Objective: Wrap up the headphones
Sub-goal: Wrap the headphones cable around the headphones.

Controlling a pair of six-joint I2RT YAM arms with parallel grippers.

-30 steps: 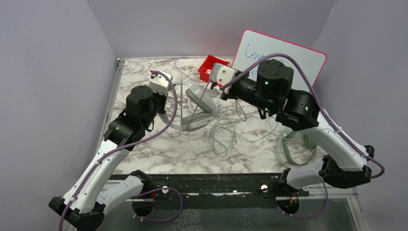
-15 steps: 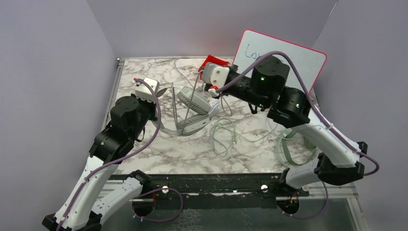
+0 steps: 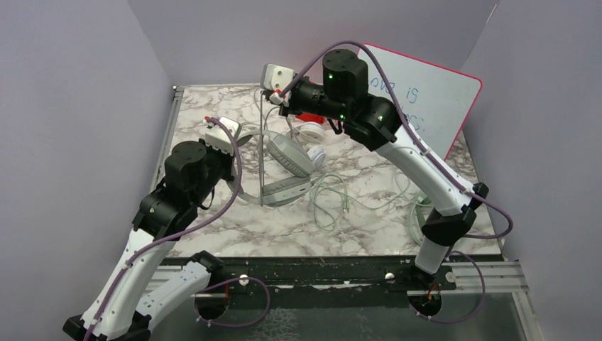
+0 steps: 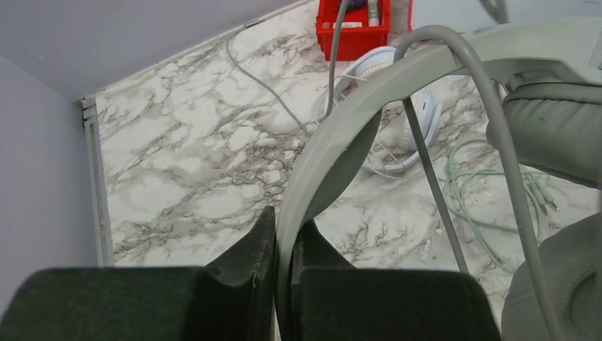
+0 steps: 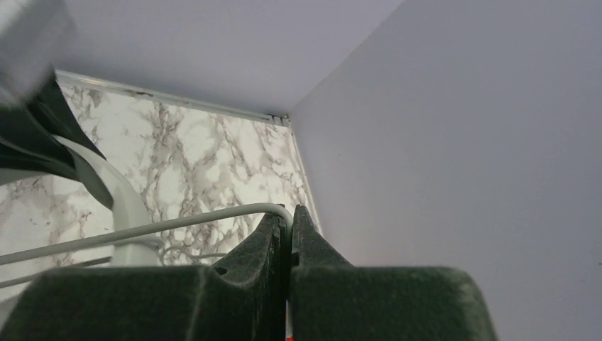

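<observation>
The left gripper is clamped on the headband of the grey-green headphones. The right gripper pinches the cable, raised above the marble table.

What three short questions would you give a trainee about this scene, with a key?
1. True or false: the left pincer is shut on the headband of the grey-green headphones.
2. What does the right pincer grip? A) the thin cable B) an ear cup C) a pen
3. Fill in: the bin beyond the white headphones is ___ in colour.
Key: 1 true; 2 A; 3 red.
</observation>
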